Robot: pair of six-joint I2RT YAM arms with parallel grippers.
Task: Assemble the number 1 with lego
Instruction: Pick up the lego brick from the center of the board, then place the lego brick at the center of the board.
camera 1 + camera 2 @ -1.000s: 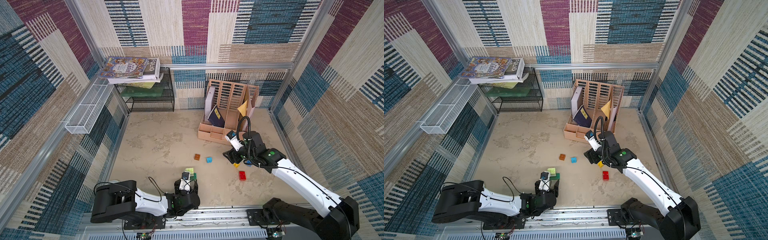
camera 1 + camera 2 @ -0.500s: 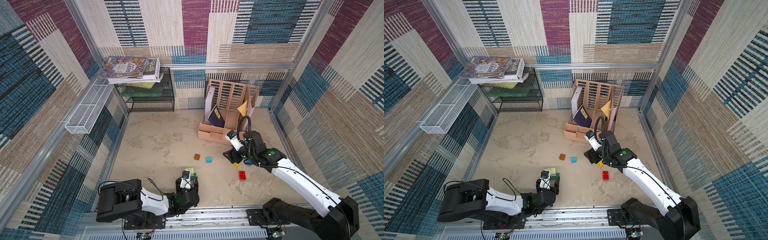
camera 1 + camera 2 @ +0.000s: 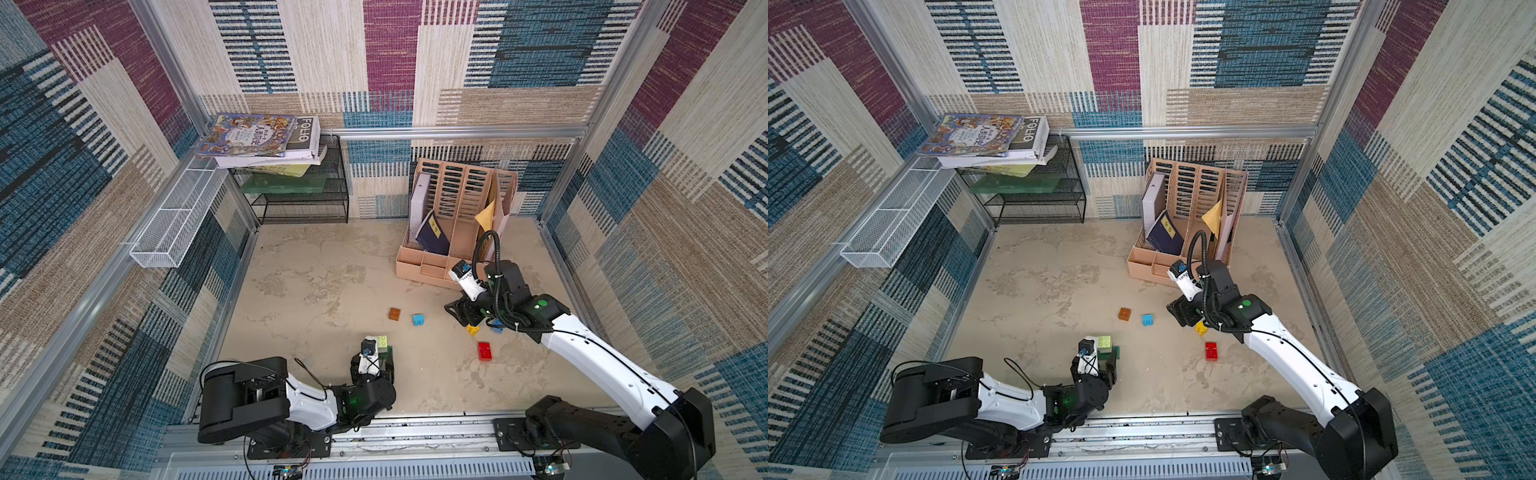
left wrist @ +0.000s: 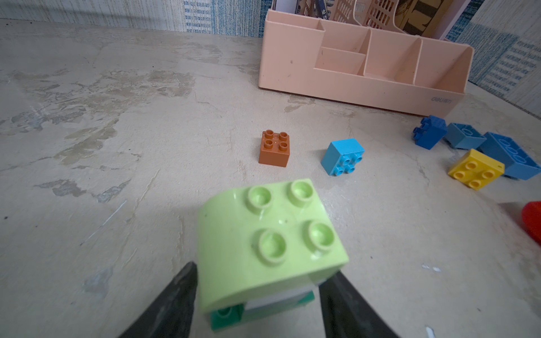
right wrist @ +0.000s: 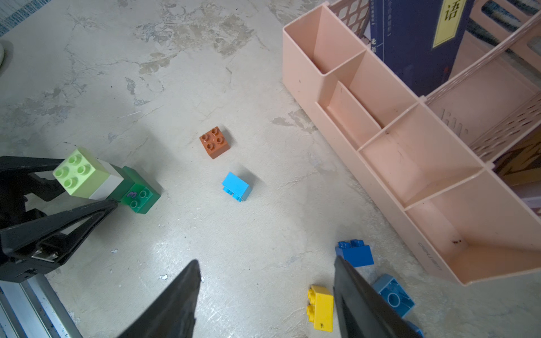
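1. The table [image 3: 316, 291] is a flat beige surface, mottled with grey worn patches, and it carries all the things.
2. A pink plastic organizer [image 4: 351, 87] stands toward the back of the table. Its low front part has thin, smooth walls and box-shaped compartments, and slotted upright dividers rise behind it.
3. The left tool [image 5: 87, 183] has two black wedge-shaped fingers, one on each side of the lego stack [image 3: 1106, 345]. They are very close to it, but it cannot be told whether they press it.
4. The right tool [image 5: 265, 262] stands wide above the table, with nothing between its fingers. A yellow brick [image 5: 321, 307] lies on its side just beside one finger.
5. The lego stack stands near the front edge of the table.
   - On top is a glossy lime brick [image 4: 263, 234] with four round studs and one curved side.
   - Under it is a cream brick [image 5: 108, 183].
   - At the bottom is a dark green brick [image 5: 140, 194], which sticks out to one side and bears a purple "3".
6. A red brick [image 3: 484, 351], oblong and shiny, lies alone, apart from the others.
7. A brown brick [image 4: 274, 148] sits upright with four studs on top. Near it, a light blue brick [image 4: 342, 156] lies on its side.
8. A dark blue brick [image 5: 355, 253], on its side, and a mid-blue brick [image 5: 393, 295], hollow face up, lie near the organizer and the yellow brick.
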